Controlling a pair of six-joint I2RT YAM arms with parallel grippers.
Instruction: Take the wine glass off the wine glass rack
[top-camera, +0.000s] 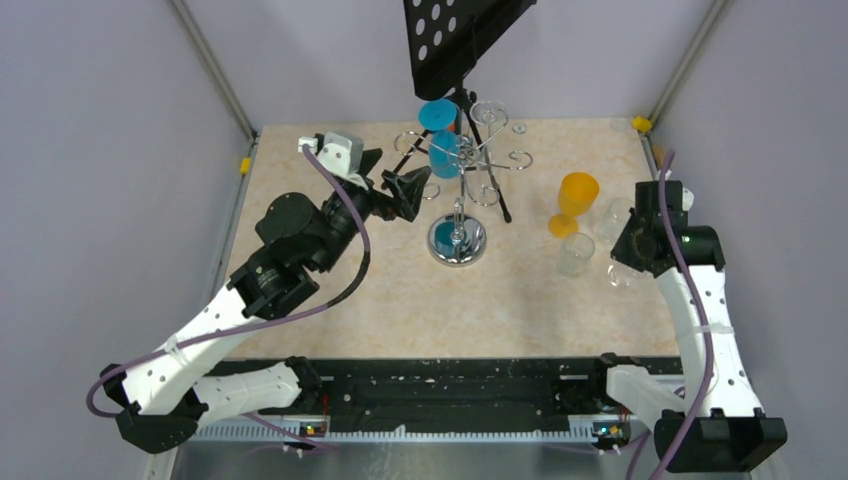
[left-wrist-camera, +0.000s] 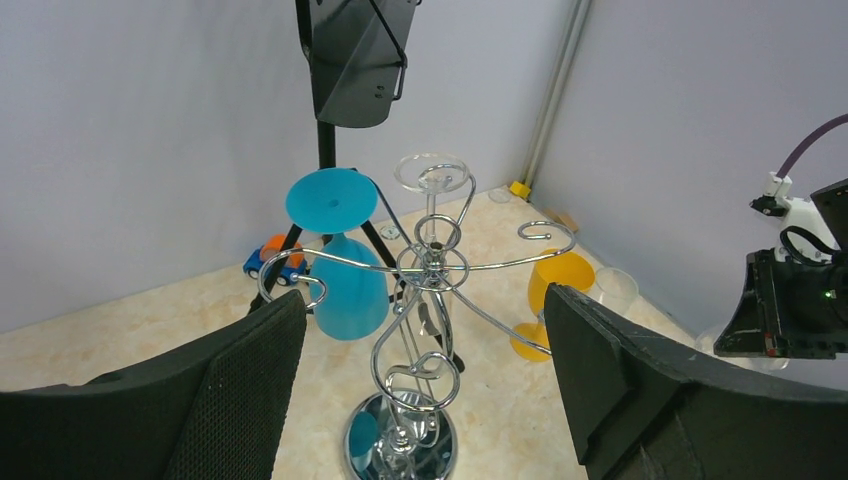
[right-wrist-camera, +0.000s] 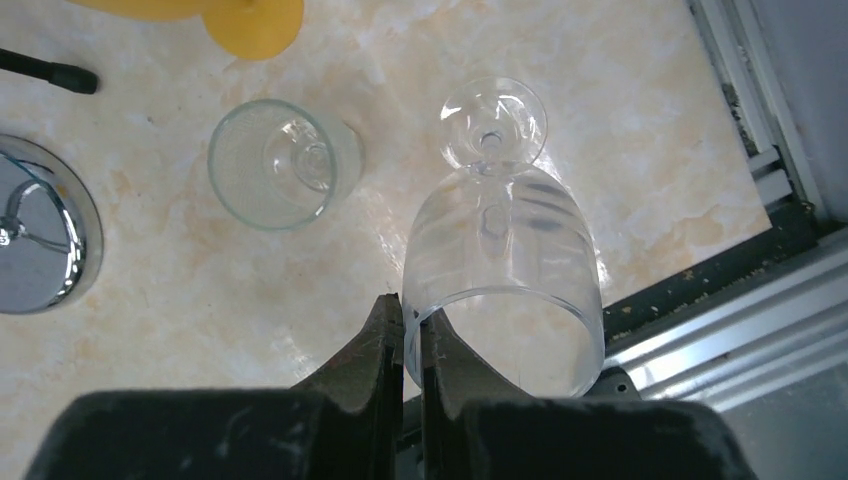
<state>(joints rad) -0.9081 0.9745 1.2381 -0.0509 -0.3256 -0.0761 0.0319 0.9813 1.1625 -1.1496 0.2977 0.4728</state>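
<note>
Left wrist view, hazards first: could snag a scrolled arm of the wine glass rack (left-wrist-camera: 432, 265) with the left claw (left-wrist-camera: 425, 335), spread wide and empty just short of it, and tip the slender stand; could jam the foot by pulling up instead of sliding outward. The blue wine glass (left-wrist-camera: 348, 285): smooth, seemingly plastic, hung upside down from one arm, round foot on top, bowl clear of the counter (left-wrist-camera: 130, 320). Off right, right claw (right-wrist-camera: 411, 325) pinching a clear wine glass (right-wrist-camera: 505, 270) by its rim
</note>
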